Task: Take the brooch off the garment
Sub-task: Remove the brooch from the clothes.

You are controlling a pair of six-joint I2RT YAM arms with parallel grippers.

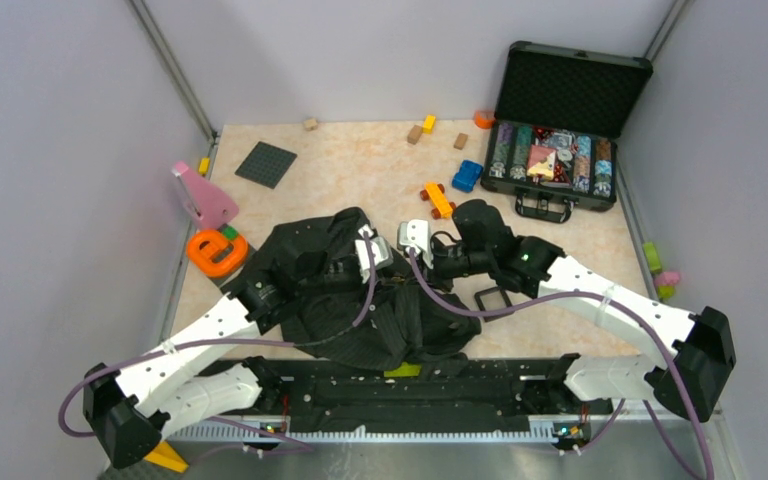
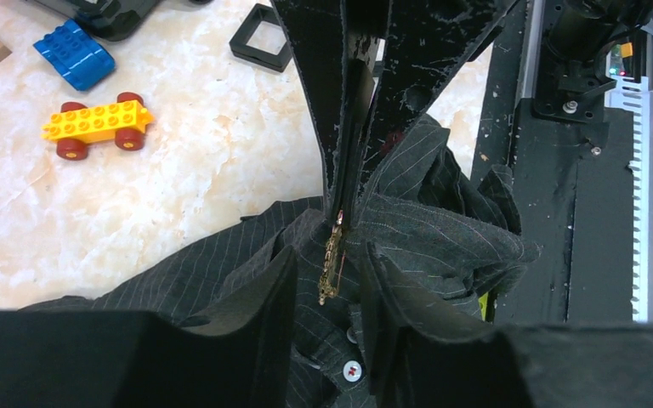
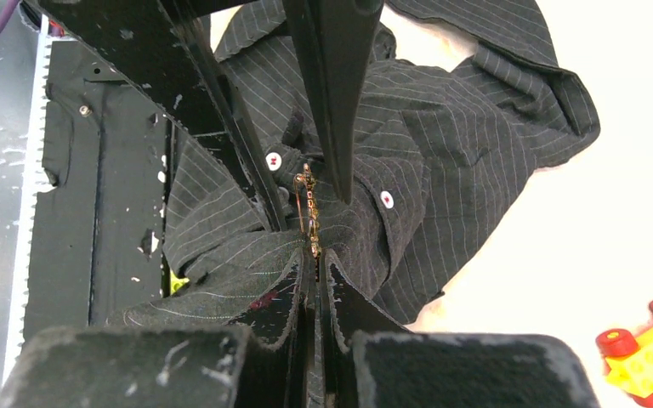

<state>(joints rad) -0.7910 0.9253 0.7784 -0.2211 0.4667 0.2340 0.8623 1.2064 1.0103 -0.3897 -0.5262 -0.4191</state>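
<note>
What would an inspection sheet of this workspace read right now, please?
Surface: beige marbled table, partly covered by the garment.
Job's things: garment crumpled at centre; brooch held in the air above it by the right tool.
Clutter: yellow toy car, blue block, open case, orange ring, pink piece, black square frame.
Grippers: right tool shut on the brooch's end; left tool open, straddling the brooch.
Cables: purple cable draped over the garment.
Surroundings: grey walls; black rail at the near edge.
</note>
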